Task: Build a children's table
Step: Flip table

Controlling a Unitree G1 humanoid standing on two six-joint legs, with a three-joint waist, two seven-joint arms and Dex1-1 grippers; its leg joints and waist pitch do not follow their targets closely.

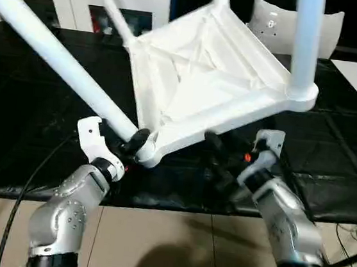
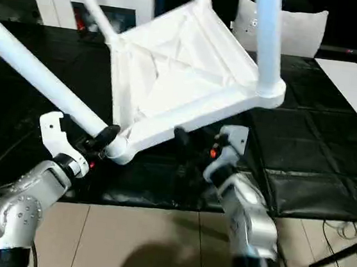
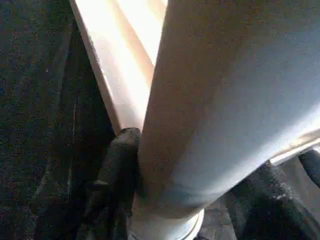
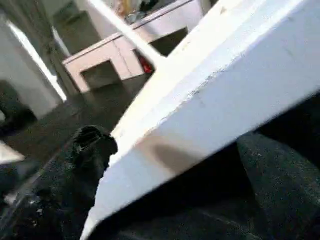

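four legs [image 1: 52, 55] socketed in one tabletop [image 1: 198, 71], underside up.

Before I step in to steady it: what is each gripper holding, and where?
Left gripper: closed on a leg near its socket. Right gripper: its open fingers straddle the table top's near edge; they do not grip it yet.

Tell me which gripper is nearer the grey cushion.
Right. The right gripper sits under the tabletop's near edge, below the cushion; the left gripper clamps the near-left leg, farther away.
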